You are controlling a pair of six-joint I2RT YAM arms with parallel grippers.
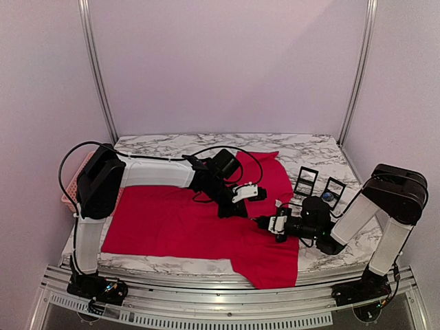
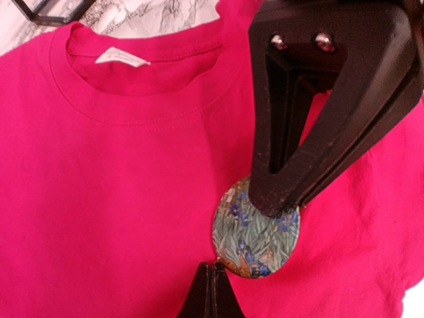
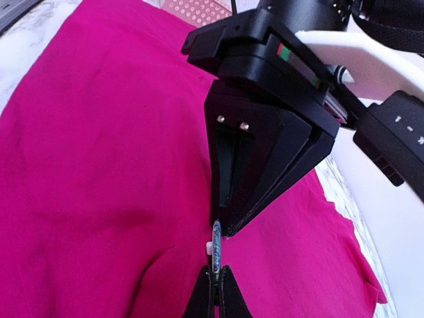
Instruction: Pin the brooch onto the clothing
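We see the left pincer clamped on one edge of the floral brooch and the right pincer clamped opposite, red clothing just beneath both.

On the brooch, the upper rim was hidden behind the tips of the right gripper. Just ahead of the left gripper, its back and pin faced the T-shirt, unseen.
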